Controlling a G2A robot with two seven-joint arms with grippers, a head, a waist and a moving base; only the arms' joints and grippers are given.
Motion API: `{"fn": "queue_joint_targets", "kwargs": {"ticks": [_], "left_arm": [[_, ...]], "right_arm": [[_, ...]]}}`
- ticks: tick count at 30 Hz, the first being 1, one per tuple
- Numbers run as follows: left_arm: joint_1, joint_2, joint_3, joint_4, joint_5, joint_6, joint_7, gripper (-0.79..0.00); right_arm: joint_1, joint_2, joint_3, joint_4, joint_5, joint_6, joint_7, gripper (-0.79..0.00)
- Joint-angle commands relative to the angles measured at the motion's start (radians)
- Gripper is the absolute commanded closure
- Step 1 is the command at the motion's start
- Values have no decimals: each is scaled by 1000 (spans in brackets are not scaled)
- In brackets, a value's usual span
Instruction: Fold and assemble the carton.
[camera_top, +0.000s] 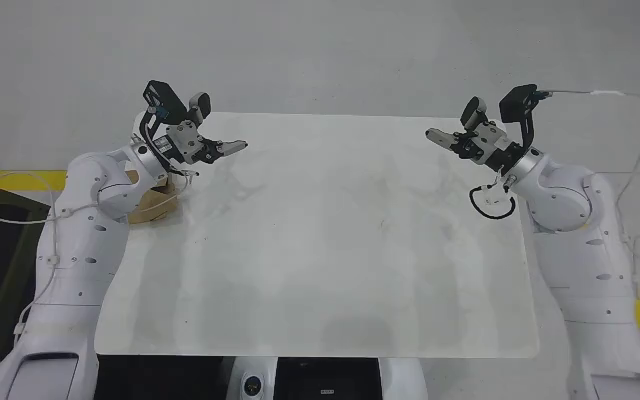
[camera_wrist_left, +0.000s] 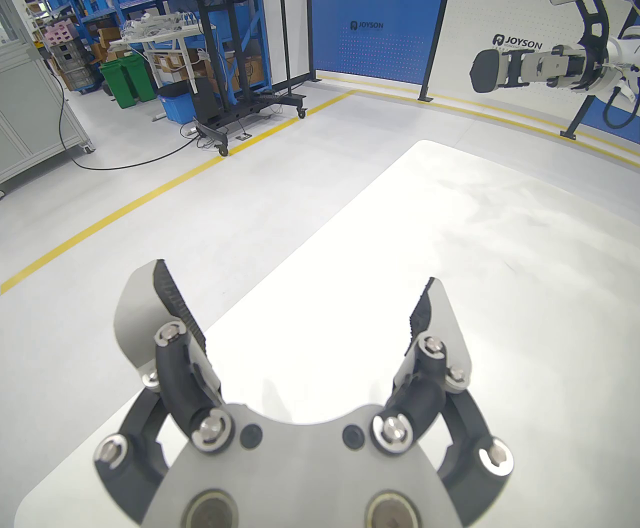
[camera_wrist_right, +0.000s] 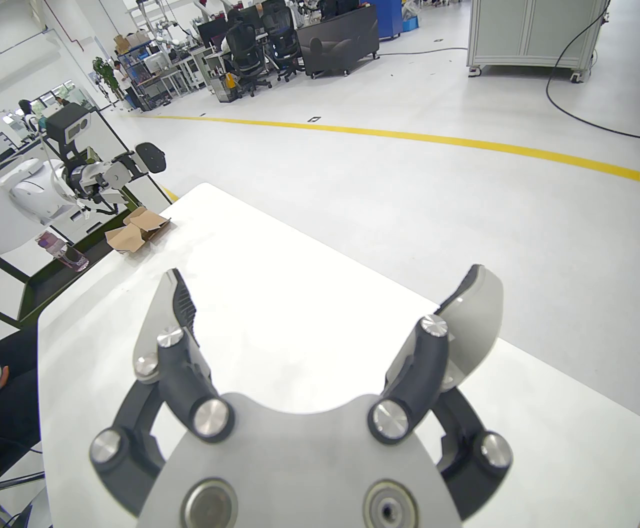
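Both my jaws are apart and empty. The carton (camera_wrist_right: 137, 231) sits at the table (camera_top: 330, 260) edge, so a clumsy nudge could tip it off.

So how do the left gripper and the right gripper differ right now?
The left gripper is near the far left corner of the table, the right gripper near its far right corner. The left gripper is close to the carton, the right gripper far from it. Both are open and empty.
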Motion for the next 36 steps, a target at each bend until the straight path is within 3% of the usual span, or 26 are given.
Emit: {"fn": "queue_joint_targets", "kwargs": {"ticks": [1, 20, 23, 27, 31, 36], "left_arm": [[0, 0, 0, 0, 0, 0, 0, -784], [11, -1, 0, 5, -25, 15, -4, -785], [15, 1, -12, 3, -79, 48, -77, -785], [22, 1, -40, 43, -338, 77, -180, -785], [9, 10, -79, 58, -650, 134, -389, -785], [14, 25, -135, 78, -942, 183, -571, -785]], "right_arm": [[0, 0, 0, 0, 0, 0, 0, -785], [0, 0, 0, 0, 0, 0, 0, -785], [0, 0, 0, 0, 0, 0, 0, -785], [0, 0, 0, 0, 0, 0, 0, -785], [0, 0, 0, 0, 0, 0, 0, -785], [0, 0, 0, 0, 0, 0, 0, -785]]}}
